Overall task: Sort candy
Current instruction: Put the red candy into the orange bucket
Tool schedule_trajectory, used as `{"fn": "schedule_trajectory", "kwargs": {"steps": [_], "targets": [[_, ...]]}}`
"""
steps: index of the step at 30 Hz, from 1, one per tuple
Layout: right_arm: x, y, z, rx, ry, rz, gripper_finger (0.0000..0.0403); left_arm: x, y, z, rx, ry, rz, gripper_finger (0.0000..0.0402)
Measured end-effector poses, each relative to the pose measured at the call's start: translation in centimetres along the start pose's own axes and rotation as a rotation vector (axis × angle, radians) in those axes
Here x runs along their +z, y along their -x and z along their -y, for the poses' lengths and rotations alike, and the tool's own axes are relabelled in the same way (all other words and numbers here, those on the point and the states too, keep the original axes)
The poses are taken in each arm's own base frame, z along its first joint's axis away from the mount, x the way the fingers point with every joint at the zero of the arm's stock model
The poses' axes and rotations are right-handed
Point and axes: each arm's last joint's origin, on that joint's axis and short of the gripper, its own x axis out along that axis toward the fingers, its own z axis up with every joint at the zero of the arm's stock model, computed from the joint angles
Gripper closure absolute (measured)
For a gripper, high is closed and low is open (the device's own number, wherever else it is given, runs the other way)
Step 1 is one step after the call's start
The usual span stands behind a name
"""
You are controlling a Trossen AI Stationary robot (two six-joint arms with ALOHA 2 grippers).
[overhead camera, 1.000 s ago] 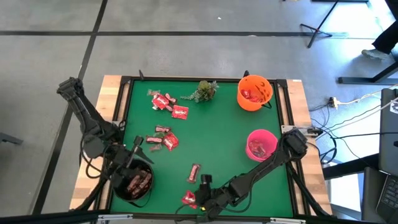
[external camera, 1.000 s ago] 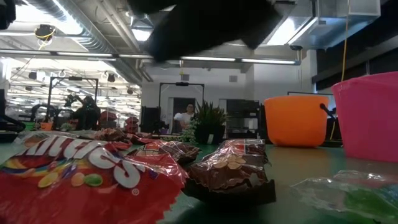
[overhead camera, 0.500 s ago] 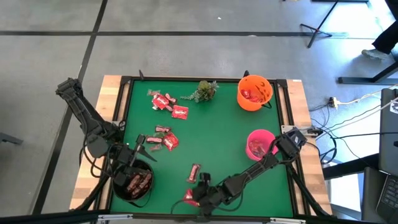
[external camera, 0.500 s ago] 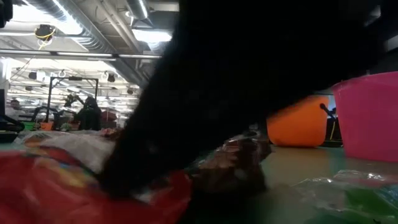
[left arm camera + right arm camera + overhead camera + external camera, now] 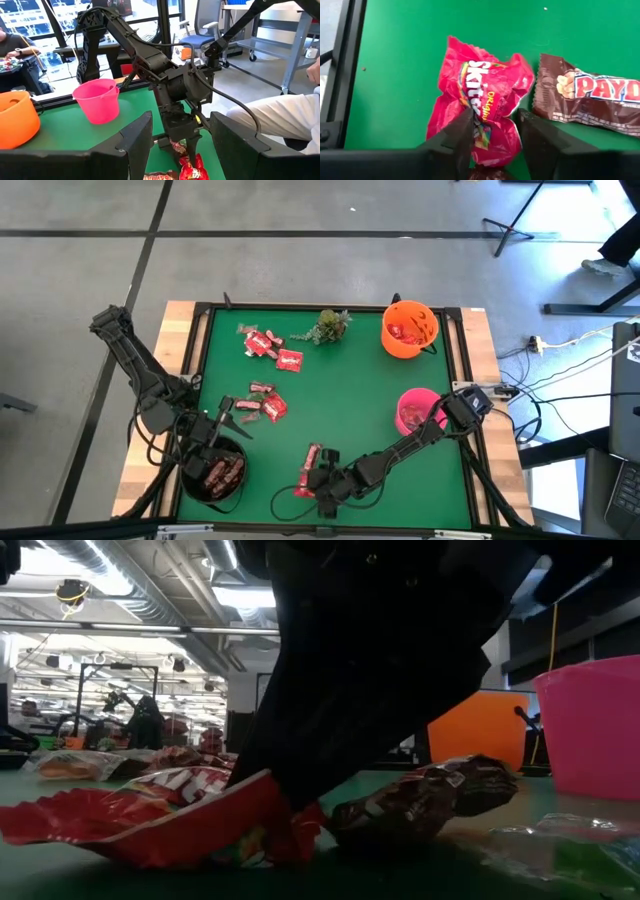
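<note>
My right gripper [image 5: 313,478] reaches low along the table's near edge and is closing on a bright red Skittles packet [image 5: 480,100], which is crumpled. A brown bar [image 5: 590,95] lies flat on the mat just beside it, toward the far side. More red packets and brown bars lie in two loose groups [image 5: 262,405] [image 5: 268,345] on the green mat. My left gripper [image 5: 222,420] waits open over the far rim of the black bowl [image 5: 213,475], which holds brown bars. My right gripper has the red packet between its two fingers [image 5: 455,137] at one crumpled end [image 5: 492,142], coming at it slanting down from the table's right. In the low view one side of the packet [image 5: 250,790] is tipped up while its other side [image 5: 60,825] lies on the mat.
An orange bowl [image 5: 410,328] with red packets stands at the far right, a pink bowl [image 5: 420,412] at the right edge. A green plant sprig [image 5: 328,325] lies at the far middle. A raised black frame [image 5: 200,350] borders the mat. A person's white trouser leg shows beyond the table.
My right gripper has come down over the red packet and begun closing on it. The packet, flat before, is now crumpled with one side tipped up. The brown bar beside it has been nudged and sits tilted.
</note>
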Motion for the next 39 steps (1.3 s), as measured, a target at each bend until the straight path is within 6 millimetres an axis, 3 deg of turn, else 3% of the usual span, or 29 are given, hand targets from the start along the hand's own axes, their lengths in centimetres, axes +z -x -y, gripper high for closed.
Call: {"fn": "schedule_trajectory", "kwargs": {"steps": [8,12,16,26,33,39], "targets": [[0.5,0.3,-0.1,0.014,-0.021,-0.002,0.039,-0.5,0.0,-0.1,0.019,-0.009,-0.042,0.0214],[1.9,1.1,-0.6,0.044,0.005,0.0,0.0383,-0.7,0.0,-0.1,0.035,0.032,-0.057,0.0214],[4.6,3.6,-1.6,0.056,0.052,0.036,0.0376,-0.6,0.0,-0.1,0.034,0.038,-0.057,0.0214],[9.1,11.0,-1.2,-0.25,0.113,0.046,0.0397,-0.6,0.0,-0.1,0.035,0.067,-0.056,0.0214],[11.5,14.5,1.8,-0.301,0.104,0.086,0.04,-0.6,0.0,-0.1,0.037,0.069,-0.052,0.0214],[12.2,14.8,5.9,-0.397,0.1,0.045,0.0401,-0.6,0.0,-0.2,0.05,0.069,-0.051,0.0214]]}}
